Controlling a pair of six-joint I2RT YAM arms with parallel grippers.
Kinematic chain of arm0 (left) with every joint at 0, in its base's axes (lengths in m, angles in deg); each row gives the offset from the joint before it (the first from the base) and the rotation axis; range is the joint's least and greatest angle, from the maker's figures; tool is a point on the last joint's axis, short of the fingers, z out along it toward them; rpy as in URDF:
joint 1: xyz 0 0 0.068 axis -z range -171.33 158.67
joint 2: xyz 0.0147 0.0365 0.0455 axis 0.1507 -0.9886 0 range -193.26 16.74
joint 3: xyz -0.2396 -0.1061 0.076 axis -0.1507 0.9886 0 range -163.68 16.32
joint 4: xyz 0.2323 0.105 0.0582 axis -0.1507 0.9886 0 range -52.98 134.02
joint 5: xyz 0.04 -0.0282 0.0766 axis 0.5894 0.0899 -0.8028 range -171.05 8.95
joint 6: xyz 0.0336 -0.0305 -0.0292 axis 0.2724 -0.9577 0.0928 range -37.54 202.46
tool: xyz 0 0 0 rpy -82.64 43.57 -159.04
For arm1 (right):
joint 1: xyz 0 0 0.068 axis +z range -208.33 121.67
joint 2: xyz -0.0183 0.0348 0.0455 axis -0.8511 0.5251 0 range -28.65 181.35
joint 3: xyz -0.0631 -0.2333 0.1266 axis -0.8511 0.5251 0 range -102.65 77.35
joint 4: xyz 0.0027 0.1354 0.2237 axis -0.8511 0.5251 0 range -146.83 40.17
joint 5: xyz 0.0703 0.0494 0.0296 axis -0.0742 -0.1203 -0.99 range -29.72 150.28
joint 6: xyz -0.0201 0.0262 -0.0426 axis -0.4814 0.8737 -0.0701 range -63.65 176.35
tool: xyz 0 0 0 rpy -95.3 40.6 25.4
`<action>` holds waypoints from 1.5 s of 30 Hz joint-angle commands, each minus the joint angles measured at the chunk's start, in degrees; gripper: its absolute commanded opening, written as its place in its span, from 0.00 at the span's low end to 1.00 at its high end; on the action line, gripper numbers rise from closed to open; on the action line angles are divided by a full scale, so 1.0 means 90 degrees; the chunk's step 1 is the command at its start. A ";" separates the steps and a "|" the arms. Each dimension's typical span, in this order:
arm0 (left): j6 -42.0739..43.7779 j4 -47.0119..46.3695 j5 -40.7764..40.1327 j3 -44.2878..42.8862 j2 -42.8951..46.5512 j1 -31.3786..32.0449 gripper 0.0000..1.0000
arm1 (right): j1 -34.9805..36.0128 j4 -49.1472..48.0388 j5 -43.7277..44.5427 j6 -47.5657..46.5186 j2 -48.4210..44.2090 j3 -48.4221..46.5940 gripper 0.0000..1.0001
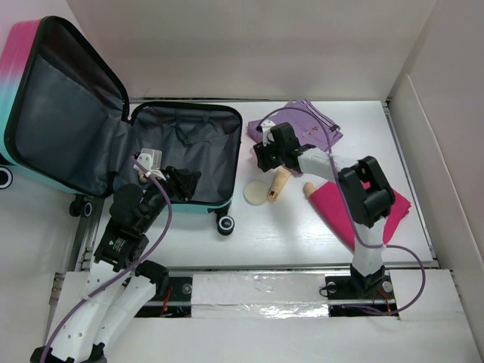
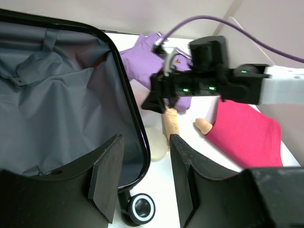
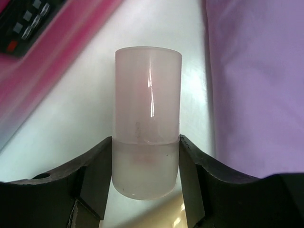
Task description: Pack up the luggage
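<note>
The luggage [image 1: 240, 144] lies open at the left, its pink-to-teal lid [image 1: 19, 83] standing up and its dark grey lining bare. My left gripper [image 1: 185, 181] is open and empty above its front right rim [image 2: 138, 124], jaws apart in the left wrist view [image 2: 145, 152]. My right gripper [image 1: 265, 156] is beside the luggage's right edge, shut on a translucent pinkish-white cylinder [image 3: 147, 118] held at its lower part [image 3: 146, 142]. The right gripper also shows in the left wrist view [image 2: 159, 97]. The cylinder is hidden in the top view.
A beige bottle [image 1: 278, 184], a cream round disc [image 1: 255, 193] and a beige piece [image 1: 309, 189] lie between the luggage and a pink cloth [image 1: 393, 208]. A purple cloth [image 1: 306, 121] lies behind them. A luggage wheel [image 1: 225, 224] sticks out in front.
</note>
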 commanded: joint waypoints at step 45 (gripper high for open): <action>-0.0100 -0.0318 0.0255 -0.0154 0.0330 0.0029 0.40 | 0.1027 -0.1549 0.3102 0.3426 -0.2576 0.3713 0.71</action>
